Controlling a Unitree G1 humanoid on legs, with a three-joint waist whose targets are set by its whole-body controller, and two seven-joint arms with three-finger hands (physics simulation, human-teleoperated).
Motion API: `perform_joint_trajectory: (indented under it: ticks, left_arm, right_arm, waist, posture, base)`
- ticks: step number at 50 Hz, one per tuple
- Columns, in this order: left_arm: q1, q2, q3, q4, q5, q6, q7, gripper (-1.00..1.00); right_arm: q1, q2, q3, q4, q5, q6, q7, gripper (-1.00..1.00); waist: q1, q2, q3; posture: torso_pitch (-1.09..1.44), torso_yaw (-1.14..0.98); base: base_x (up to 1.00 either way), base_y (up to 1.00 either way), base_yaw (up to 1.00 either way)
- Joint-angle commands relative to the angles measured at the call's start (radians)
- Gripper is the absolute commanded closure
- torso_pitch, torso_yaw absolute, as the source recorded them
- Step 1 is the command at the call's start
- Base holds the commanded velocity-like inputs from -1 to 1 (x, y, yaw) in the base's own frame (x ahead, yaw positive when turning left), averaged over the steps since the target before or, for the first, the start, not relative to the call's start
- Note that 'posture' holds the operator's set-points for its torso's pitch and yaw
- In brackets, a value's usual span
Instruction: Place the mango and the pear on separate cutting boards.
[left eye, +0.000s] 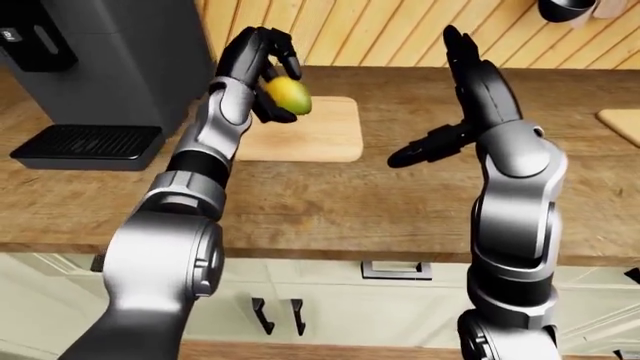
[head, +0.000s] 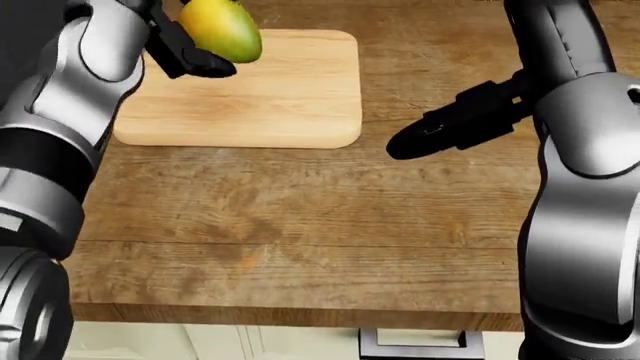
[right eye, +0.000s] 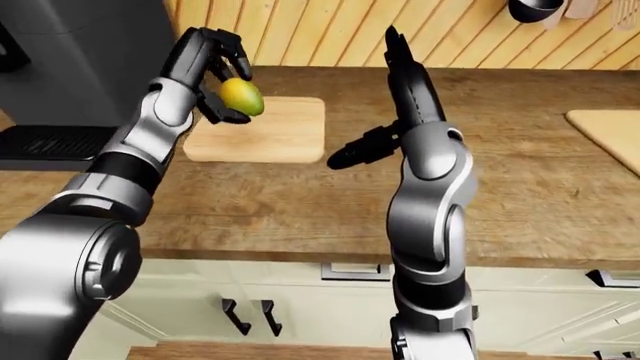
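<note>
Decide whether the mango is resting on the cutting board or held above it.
Held above: the left hand grips the mango over the bare cutting board.

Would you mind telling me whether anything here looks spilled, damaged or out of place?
Nothing stands out. The left hand holds the mango above the cutting board, and the right hand is open and empty.

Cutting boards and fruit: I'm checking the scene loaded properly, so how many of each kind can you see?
Cutting boards: 2, one under the left hand, one at the right edge.
Mangoes: 1, held in the left hand.
Pears: 0 in view.
Total: 3.
</note>
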Motion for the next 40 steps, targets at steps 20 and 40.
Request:
perform_joint_trajectory:
  ticks: [20,40]
  left_arm:
    - [-0.01,-0.033,-0.018,-0.012,-0.027,0.172,0.12,1.0]
    - [0.023,-0.045,-0.029,-0.011,-0.009,0.139,0.071,0.4]
  right_arm:
    - [0.006,-0.005,-0.009,-0.034,0.017,-0.04,-0.03,-1.0]
    - [0.027,-0.009,-0.018,-0.037,0.046,-0.048,-0.052,-1.0]
  waist:
    - [-0.005,-0.004,-0.041]
    - [-0.008,-0.004,-0.034]
  posture:
    - [0.0,0.0]
    - [0.0,0.0]
  base:
    - [0.0,0.0,0.0]
    - [0.0,0.0,0.0]
